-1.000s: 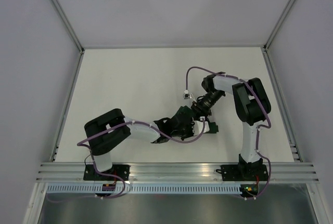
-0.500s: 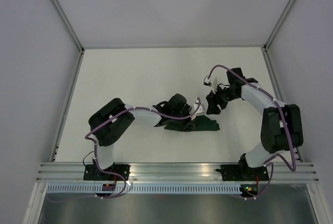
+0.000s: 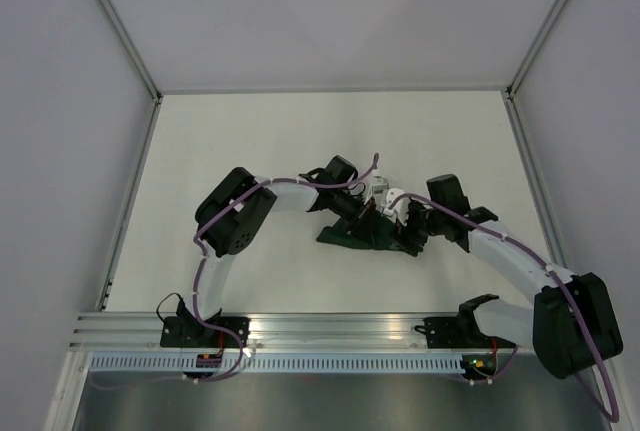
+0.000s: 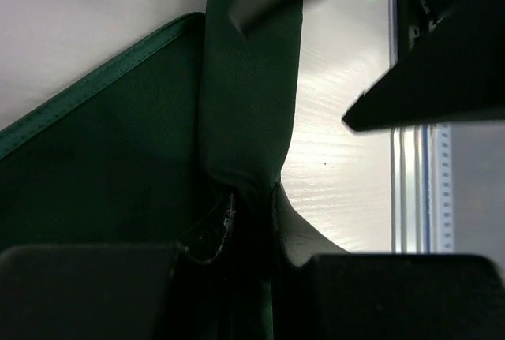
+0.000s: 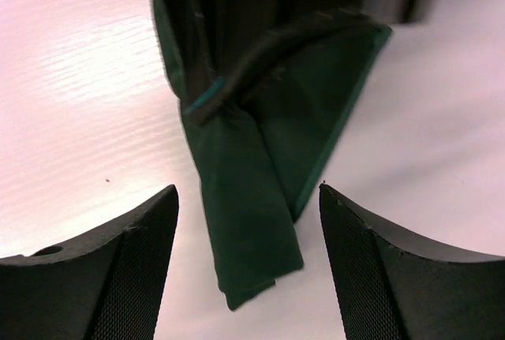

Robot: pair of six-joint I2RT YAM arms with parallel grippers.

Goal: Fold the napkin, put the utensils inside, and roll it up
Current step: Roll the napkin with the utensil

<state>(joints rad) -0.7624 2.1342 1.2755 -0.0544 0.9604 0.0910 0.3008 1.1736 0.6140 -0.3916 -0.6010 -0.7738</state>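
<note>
The dark green napkin [image 3: 343, 237] lies bunched mid-table, part of it rolled into a narrow strip [image 5: 246, 222]. My left gripper [image 4: 254, 203] is shut on that strip [image 4: 246, 103], with cloth pinched between the fingers. The wider folded part spreads to the left [image 4: 95, 166]. My right gripper [image 5: 248, 237] is open, its fingers [image 5: 138, 257] on either side of the strip's free end without touching it. In the top view the left gripper [image 3: 368, 215] and right gripper [image 3: 406, 231] meet over the cloth. The utensils are hidden.
The white table [image 3: 250, 151] is bounded by grey walls at the left, back and right. An aluminium rail [image 3: 340, 329] with both arm bases runs along the near edge. The right arm's fingers [image 4: 442, 80] hang close in front of the left wrist camera.
The right arm has risen slightly and turned, so its gripper now faces the strip's end, jaws slightly wider. The left arm has turned its gripper almost in place with the napkin still pinched.
</note>
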